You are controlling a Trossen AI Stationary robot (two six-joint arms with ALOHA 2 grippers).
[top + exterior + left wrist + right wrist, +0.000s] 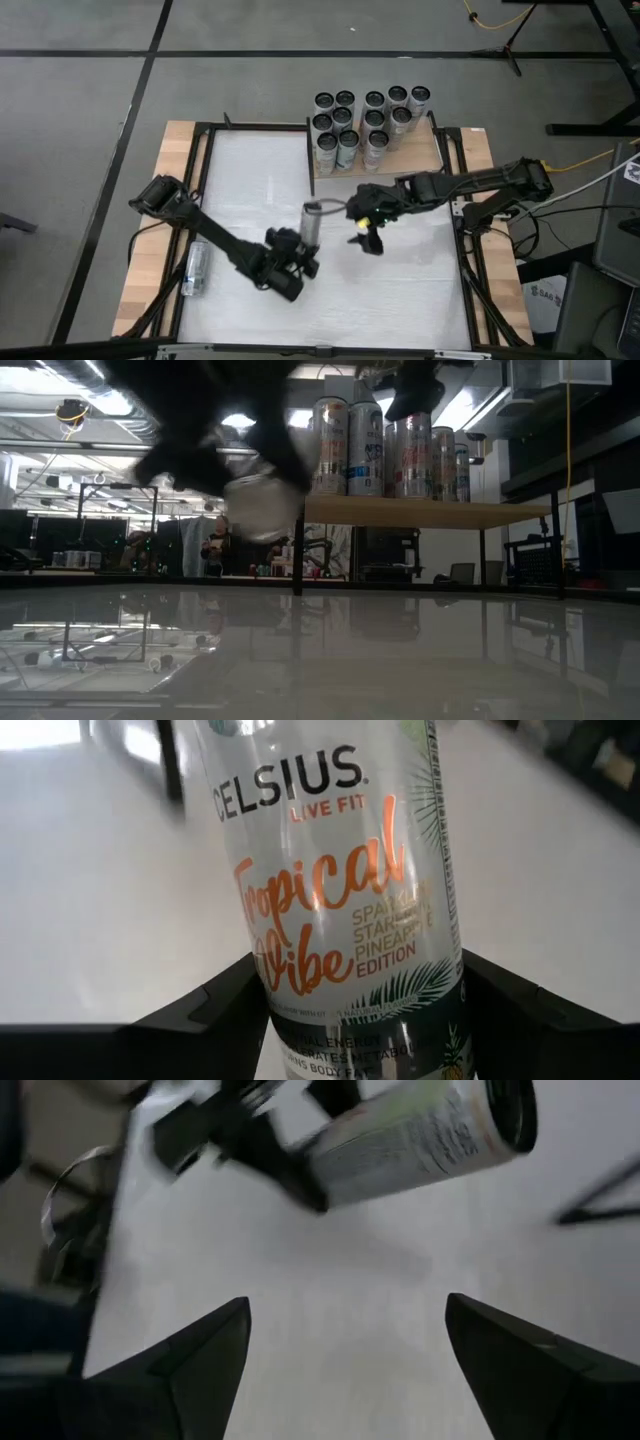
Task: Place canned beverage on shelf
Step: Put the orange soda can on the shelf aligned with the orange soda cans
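Observation:
A white Celsius can (340, 890) is held up over the middle of the white table by my left gripper (303, 256), which is shut on it; the low view shows it blurred and clear of the tabletop (260, 500). The shelf (425, 150), a pale wood board on black posts, stands at the far side. Several cans (365, 120) stand on it, upright on their bases. My right gripper (367, 240) hangs open over the table just in front of the shelf, to the right of the held can, with nothing between its fingers (200, 1360). My left gripper pinches the can's lower body (300, 1020) between its two fingers (215, 1010), one on each side. The fingers lie across the can. The can is lifted clear of the table and tilted, its free end (312, 209) toward the shelf.
Another can (195, 268) lies on its side at the table's left edge. The shelf's black posts (298, 555) stand on the far part of the table. A person (215, 545) shows far off in the room. Bare tabletop (400, 300) lies near and right.

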